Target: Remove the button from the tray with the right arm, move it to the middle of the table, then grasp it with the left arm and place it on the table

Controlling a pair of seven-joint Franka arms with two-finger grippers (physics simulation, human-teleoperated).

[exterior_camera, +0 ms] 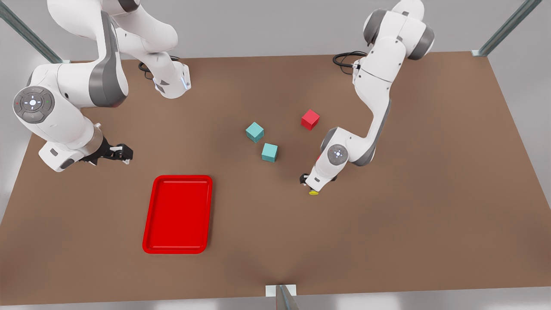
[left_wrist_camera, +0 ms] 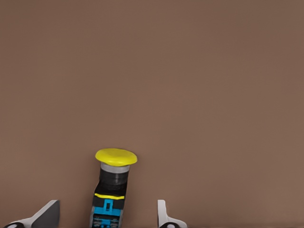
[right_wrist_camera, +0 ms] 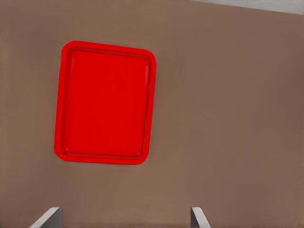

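The button (exterior_camera: 314, 192) sits low, right of centre in the front view, its yellow cap peeking out from under the left pincer (exterior_camera: 311, 184), well away from the tray (exterior_camera: 177, 214). In the left wrist view the button (left_wrist_camera: 112, 187) lies between that pincer's two fingertips (left_wrist_camera: 46, 213), which stand apart on either side of it with a clear gap showing, so nothing is clamped at this moment. It looks to be resting on the table (exterior_camera: 430, 172), leaning a little.

How would it handle? Judging by its look, it is a tiny, light, rigid piece: a boxy black body with a blue label, a pale collar and a wide, smooth cap. The cap is rounded and probably slick, so the flat sides of the body are the place to pinch. Being so small and top-heavy, it may well tip or roll if nudged.

Over at the front view's left, the right pincer (exterior_camera: 119, 153) hangs above the table just up from the tray, waiting; its wrist view shows its fingertips (right_wrist_camera: 47, 217) spread wide over bare table, the empty red tray (right_wrist_camera: 104, 102) ahead of them.

The count: one button, one tray, two teal cubes (exterior_camera: 255, 131) near the middle, one red cube (exterior_camera: 310, 119) beside them, two arms.
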